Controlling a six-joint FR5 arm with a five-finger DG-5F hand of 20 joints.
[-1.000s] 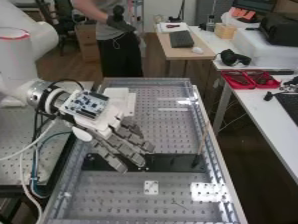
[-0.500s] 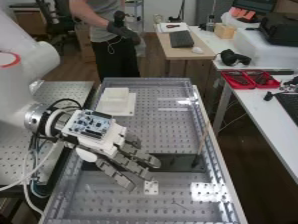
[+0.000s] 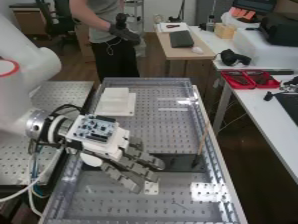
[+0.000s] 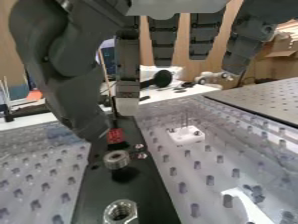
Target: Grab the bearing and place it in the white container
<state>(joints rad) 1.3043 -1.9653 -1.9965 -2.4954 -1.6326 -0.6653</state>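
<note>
Fingers (image 3: 148, 159) shifted toward the bench's near end (image 3: 113, 202), open and relaxed, bearing (image 4: 117, 159) on black plate (image 4: 151, 187)

The bearing (image 4: 117, 162) looks like smooth, shiny metal, as does the glossy hex nut (image 4: 121, 212); the black plate (image 4: 149, 195) beneath them is matt and smooth. The bench top (image 3: 159, 130) is perforated and glossy, the white container (image 3: 114, 105) matt plastic, the slender stick (image 3: 201, 142) wood, the hand (image 3: 138, 166) dull dark grey plastic, the arm (image 3: 13, 95) smooth and painted-looking
</note>
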